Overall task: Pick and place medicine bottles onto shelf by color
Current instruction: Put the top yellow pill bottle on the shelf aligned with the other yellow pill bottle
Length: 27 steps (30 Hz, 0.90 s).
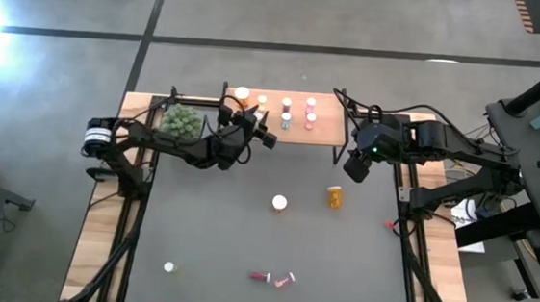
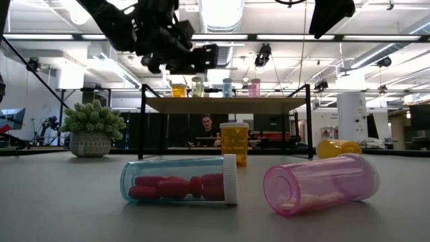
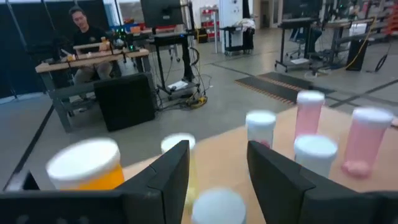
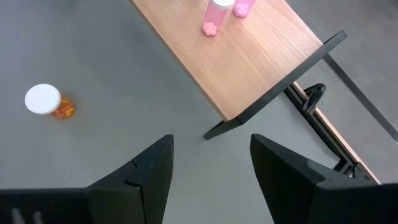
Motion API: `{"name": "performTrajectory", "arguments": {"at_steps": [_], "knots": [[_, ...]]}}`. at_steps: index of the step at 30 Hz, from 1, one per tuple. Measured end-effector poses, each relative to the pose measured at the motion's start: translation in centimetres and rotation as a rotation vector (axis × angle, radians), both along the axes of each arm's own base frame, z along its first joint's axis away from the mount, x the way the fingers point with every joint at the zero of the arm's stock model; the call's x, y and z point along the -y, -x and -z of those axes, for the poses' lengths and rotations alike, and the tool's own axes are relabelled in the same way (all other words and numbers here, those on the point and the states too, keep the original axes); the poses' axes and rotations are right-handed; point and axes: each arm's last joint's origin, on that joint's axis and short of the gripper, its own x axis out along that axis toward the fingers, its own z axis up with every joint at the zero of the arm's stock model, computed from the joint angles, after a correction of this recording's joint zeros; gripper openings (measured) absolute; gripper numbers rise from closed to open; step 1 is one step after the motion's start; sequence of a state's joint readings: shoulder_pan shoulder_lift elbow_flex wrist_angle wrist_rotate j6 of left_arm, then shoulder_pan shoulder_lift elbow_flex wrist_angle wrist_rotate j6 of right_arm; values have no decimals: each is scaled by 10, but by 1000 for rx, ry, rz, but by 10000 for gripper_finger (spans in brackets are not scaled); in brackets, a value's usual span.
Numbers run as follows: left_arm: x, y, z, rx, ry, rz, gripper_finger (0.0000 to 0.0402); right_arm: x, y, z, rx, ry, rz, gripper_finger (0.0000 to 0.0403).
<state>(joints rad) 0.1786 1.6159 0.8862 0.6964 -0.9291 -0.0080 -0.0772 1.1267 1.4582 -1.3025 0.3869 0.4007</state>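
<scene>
The light-wood shelf (image 1: 328,129) stands at the table's far edge. Several white-capped medicine bottles stand on it: an orange one (image 3: 84,167), a yellowish one (image 3: 180,144) and pink ones (image 3: 370,137). My left gripper (image 3: 217,152) hovers level over the shelf's left part, open. A white cap (image 3: 217,206) shows low between its fingers, and I see no touch. My right gripper (image 4: 211,146) hangs open and holds nothing, above the table by the shelf's right end. On the table, one orange bottle (image 1: 279,202) stands upright and another (image 1: 335,196) lies on its side.
A blue bottle with red pills and a pink bottle (image 1: 260,278) (image 1: 284,280) lie near the table's front edge, and a small bottle (image 1: 169,268) stands at front left. A green plant (image 1: 181,118) sits left of the shelf, under my left arm. A person sits at a desk (image 3: 81,25) beyond the table.
</scene>
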Motion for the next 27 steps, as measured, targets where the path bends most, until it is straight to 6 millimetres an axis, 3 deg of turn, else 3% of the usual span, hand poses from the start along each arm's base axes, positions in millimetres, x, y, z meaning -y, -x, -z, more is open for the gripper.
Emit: {"name": "performTrajectory", "arguments": {"at_steps": [8,13,20,27], "knots": [[13,9,-26,36,-37,34,146,0,0,0,1,0,0,203],[33,19,-39,29,-47,92,146,0,0,0,4,-3,5,203],[64,39,-40,-115,35,193,146,0,0,0,4,-3,6,203],[72,39,-22,-105,125,206,117,0,0,0,4,-3,6,203]]}}
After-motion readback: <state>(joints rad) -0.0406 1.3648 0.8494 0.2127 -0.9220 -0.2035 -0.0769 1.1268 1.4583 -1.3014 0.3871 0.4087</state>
